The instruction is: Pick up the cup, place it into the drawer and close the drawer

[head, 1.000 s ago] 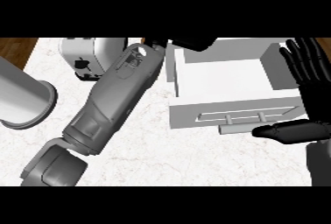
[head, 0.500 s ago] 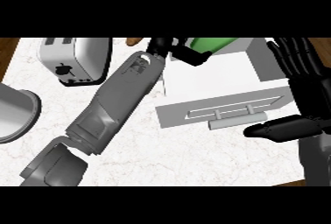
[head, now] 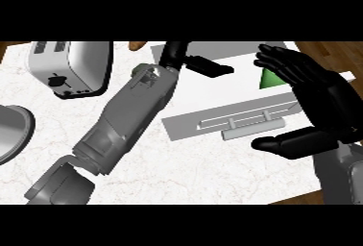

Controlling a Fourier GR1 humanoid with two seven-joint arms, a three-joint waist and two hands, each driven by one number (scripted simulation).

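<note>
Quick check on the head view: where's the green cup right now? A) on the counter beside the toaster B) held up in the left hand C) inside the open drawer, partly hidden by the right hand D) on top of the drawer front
C: a patch of the green cup shows inside the drawer, behind the right hand, whose straight fingers cover part of it.

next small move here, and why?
Probably press the right robot hand against the drawer front to push it shut. A green patch, likely the cup, already shows inside; the left robot hand hangs over the drawer; the right one is open beside the handle.
</note>
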